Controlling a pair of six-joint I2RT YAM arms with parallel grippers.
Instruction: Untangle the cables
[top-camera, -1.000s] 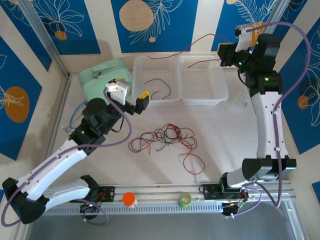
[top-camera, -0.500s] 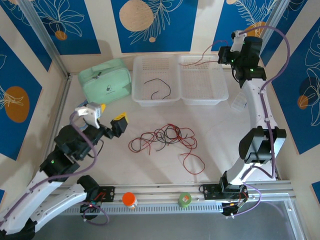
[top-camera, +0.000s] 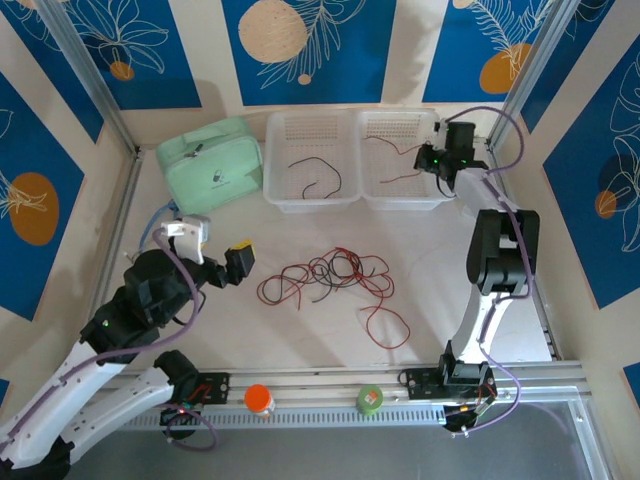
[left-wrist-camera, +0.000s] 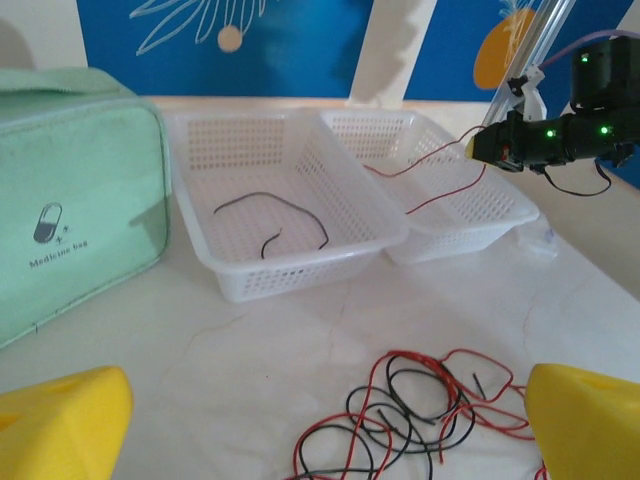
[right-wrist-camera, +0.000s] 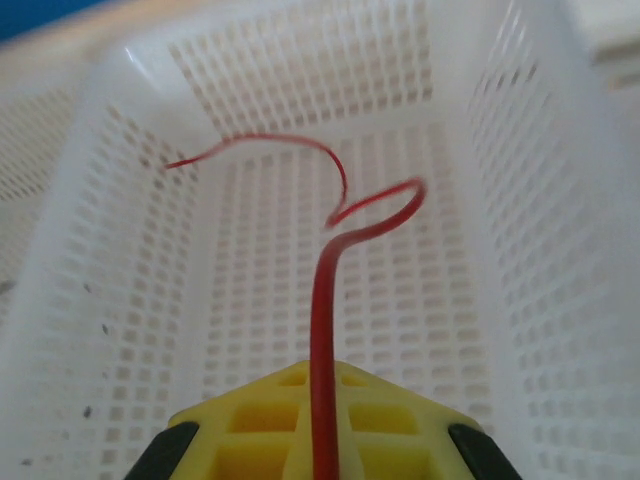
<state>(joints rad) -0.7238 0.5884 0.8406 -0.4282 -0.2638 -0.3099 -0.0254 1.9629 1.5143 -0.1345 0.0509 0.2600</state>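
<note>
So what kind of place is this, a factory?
Probably a robot lab's test bench: a left arm and right arm bolted to a table, blue panels boxing it in, and tangled cables near a white basket.

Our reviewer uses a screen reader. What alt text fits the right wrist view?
The right gripper, yellow-padded, is shut on a thin red wire that curls out into a white perforated plastic basket, whose walls rise on three sides.

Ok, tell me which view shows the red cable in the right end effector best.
Right wrist: the red cable leaves the right end effector close up, curling into the white basket. Left wrist shows it distant; top external, a faint thread.
</note>
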